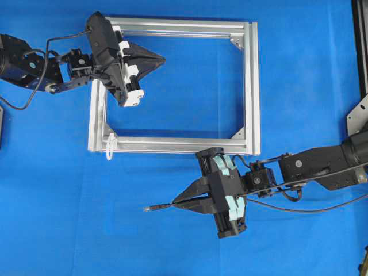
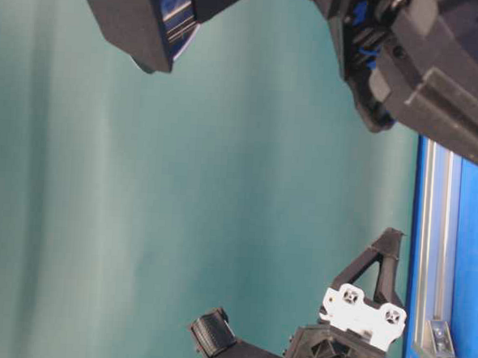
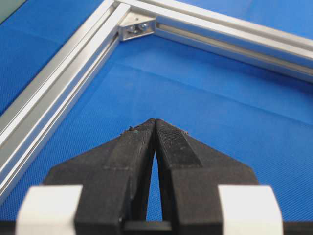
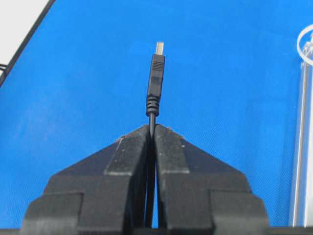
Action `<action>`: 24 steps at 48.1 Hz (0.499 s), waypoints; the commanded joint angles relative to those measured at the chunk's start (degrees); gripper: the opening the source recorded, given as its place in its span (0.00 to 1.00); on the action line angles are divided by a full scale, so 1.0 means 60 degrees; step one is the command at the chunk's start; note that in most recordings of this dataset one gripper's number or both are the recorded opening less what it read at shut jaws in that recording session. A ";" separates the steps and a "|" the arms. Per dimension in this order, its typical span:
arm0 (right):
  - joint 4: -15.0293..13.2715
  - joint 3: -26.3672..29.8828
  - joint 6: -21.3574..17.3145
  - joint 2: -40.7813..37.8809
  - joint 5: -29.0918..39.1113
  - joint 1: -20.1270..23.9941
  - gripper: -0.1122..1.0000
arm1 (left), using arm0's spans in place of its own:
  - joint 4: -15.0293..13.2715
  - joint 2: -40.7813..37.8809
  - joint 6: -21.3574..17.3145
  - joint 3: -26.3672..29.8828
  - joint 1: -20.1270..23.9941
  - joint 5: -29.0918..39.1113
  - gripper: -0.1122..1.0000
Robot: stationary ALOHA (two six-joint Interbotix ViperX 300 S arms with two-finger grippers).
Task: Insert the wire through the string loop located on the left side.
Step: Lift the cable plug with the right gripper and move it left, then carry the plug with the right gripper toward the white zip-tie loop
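The wire's plug tip [image 1: 149,208] sticks out leftward from my right gripper [image 1: 174,202], which is shut on the wire just behind the plug, in front of the silver frame [image 1: 252,86]. In the right wrist view the plug [image 4: 156,73] points straight ahead of the closed gripper [image 4: 152,128], and the white string loop [image 4: 306,45] shows at the far right on the frame rail. From overhead the string loop [image 1: 109,147] hangs at the frame's near-left corner, left of and beyond the plug. My left gripper [image 1: 163,58] hovers shut and empty inside the frame's far-left part, tips together [image 3: 155,121].
The wire's slack [image 1: 322,208] trails rightward under the right arm. A corner bracket [image 3: 137,27] sits ahead of the left gripper. Blue cloth [image 1: 69,230] covers the table. A black upright [image 1: 361,46] stands at the right edge. The table-level view shows the frame rail [image 2: 434,240].
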State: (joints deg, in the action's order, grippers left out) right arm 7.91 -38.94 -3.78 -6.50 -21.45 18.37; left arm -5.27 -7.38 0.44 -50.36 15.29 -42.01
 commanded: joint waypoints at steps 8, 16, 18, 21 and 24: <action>-0.0015 0.0103 0.0029 0.0278 -0.0029 -0.0146 0.06 | 0.0015 0.0308 0.0015 0.0073 -0.0015 -0.0059 0.10; -0.0015 -0.0015 0.0190 0.0278 -0.0029 -0.0396 0.06 | 0.0015 0.0293 0.0015 0.0073 -0.0015 -0.0059 0.10; -0.0015 -0.0029 0.0220 0.0278 -0.0029 -0.0498 0.06 | 0.0015 0.0293 0.0015 0.0073 -0.0015 -0.0059 0.10; -0.0015 -0.0073 0.0249 0.0278 -0.0029 -0.0674 0.06 | 0.0015 0.0308 0.0015 0.0059 -0.0015 -0.0059 0.10; 0.0000 -0.0103 0.0249 0.0278 -0.0015 -0.0864 0.06 | 0.0015 0.0308 0.0015 0.0044 -0.0015 -0.0059 0.10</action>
State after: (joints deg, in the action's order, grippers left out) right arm 7.91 -39.90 -2.37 -6.50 -21.45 14.50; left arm -5.27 -7.38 0.53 -50.36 15.29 -42.10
